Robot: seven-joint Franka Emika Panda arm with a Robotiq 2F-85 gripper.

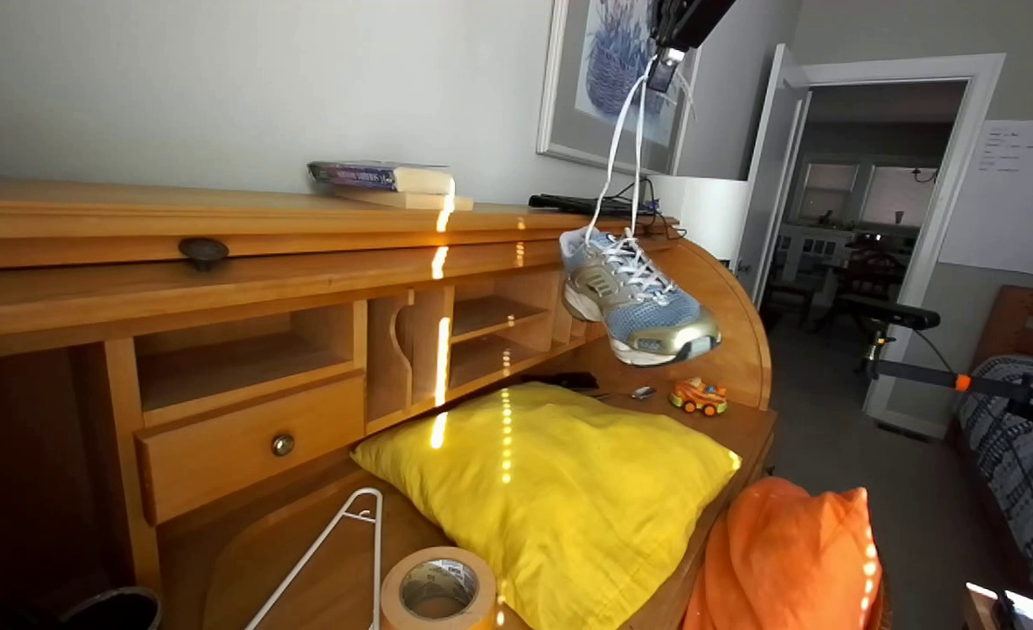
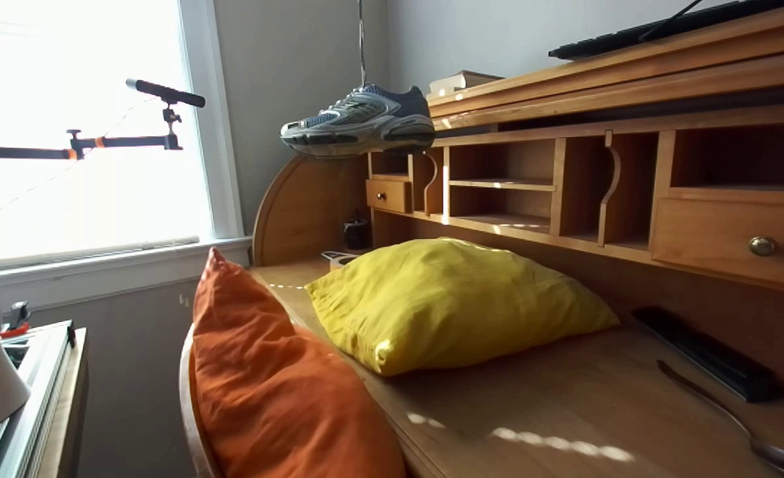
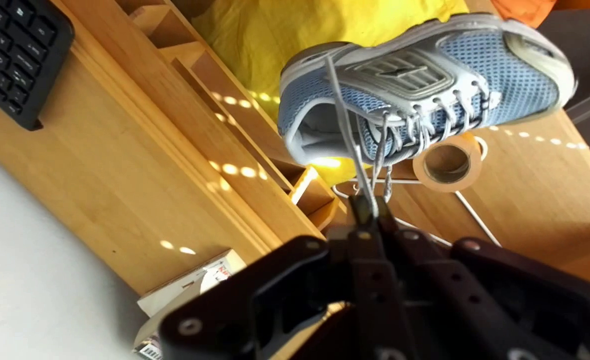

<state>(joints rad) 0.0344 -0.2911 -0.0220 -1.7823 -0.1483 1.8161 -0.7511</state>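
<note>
As the wrist view shows, the black two-finger gripper [image 3: 373, 206] has its fingertips [image 3: 359, 210] drawn together, pinching a white woven shoelace [image 3: 345, 120] between them. That lace carries the blue-mesh running shoe with silver overlays [image 1: 638, 293], which hangs in mid-air below the fingertips, sole down, toe a bit lower than heel. In an exterior view two strands [image 1: 639, 157] run from the shoe up to the fingertips, gripper cut off at the top edge. Shoe is well clear of everything below it in both exterior views.

Underneath: honey-coloured wooden roll-top desk [image 1: 376, 267] with pigeonholes [image 1: 240, 359] and small drawers [image 1: 219, 459]. Square yellow fabric pillow [image 2: 458, 305] lies on the bare wood desktop [image 2: 531, 398], visible gap up to the shoe. Tan roll of masking tape [image 1: 437, 573] sits near one pillow edge; it overlaps a white plastic coat hanger [image 1: 377, 560] in the wrist view, can't tell if they touch. Small orange-and-yellow toy car [image 1: 699, 397] is on the desktop by the curved side panel [image 1: 726, 306], shiny metal spoon [image 1: 643, 393] near it, long flat black object [image 2: 707, 355] (can't ID) along the back. Plump orange fabric cushion [image 2: 285, 392] sits at the desk's front edge, lower part cut off by frame.

Top ledge [image 3: 95, 185]: black computer keyboard [image 3: 15, 55] near one end, two thick stacked books [image 1: 385, 179] further along. White-framed floral print [image 1: 612, 79] on the grey wall [image 1: 245, 87] behind the gripper.
</note>
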